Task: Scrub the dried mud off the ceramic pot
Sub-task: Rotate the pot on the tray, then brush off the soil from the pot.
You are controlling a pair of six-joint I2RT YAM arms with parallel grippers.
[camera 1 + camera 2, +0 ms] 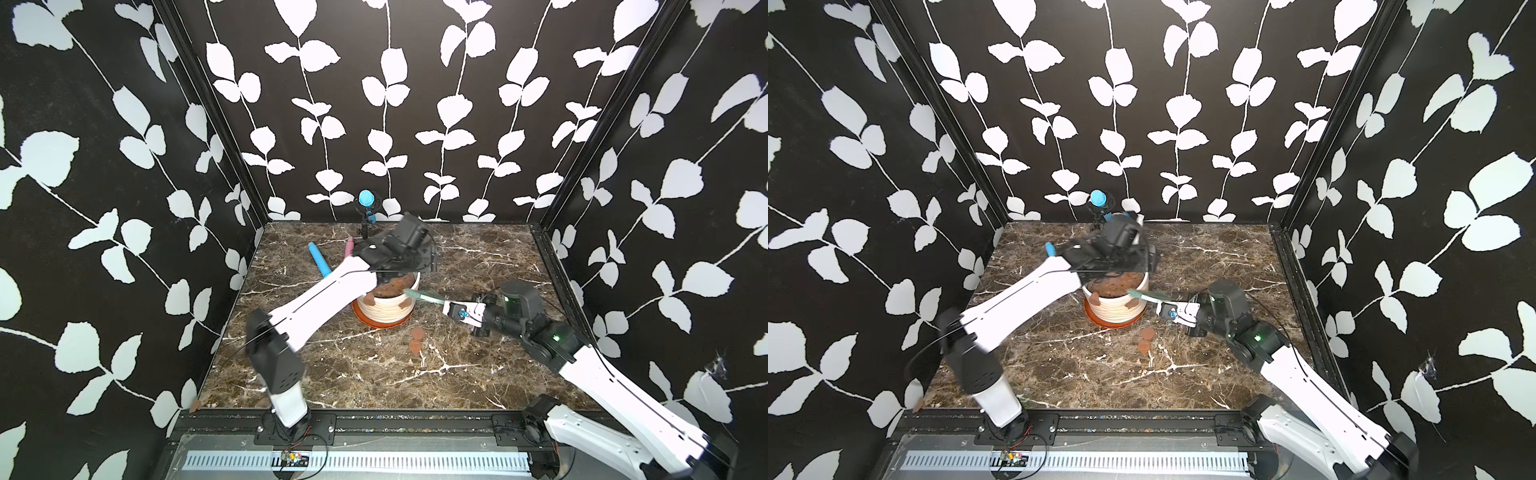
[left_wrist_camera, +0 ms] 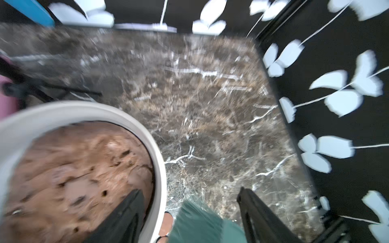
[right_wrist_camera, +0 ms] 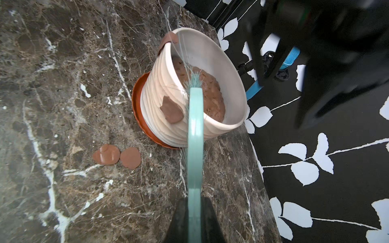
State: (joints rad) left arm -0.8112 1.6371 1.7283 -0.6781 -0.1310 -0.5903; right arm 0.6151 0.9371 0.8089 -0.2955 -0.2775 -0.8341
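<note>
Seen from my remote station, the ceramic pot [image 1: 384, 308] stands on its orange saucer [image 3: 136, 105] near the middle of the marble table [image 1: 478, 374], filled with brown soil [image 2: 73, 172]; my right hand [image 1: 461, 311] is pressed together on the handle of a teal brush [image 3: 195, 147], whose bristles [image 1: 419, 296] lie against the pot's ribbed wall and rim; my left hand [image 2: 189, 190] hangs over the pot with its fingers spread wide, one above the soil and one outside the rim, pinching nothing; the job looks to me partly done; two discs of dried mud [image 3: 106, 154] lie loose on the table just beside the saucer, touching each other, and I take them as already off; at least two more cling to the pot, one blob on the side wall [image 3: 171, 109] just beside the bristles and one folded over the rim [image 3: 168, 40]; both show in both top views on the wall facing the camera; the far side of the pot is hidden behind my left arm, so I cannot say whether more waits there; what is left, as I judge it, is to brush off those two and check the back
</note>
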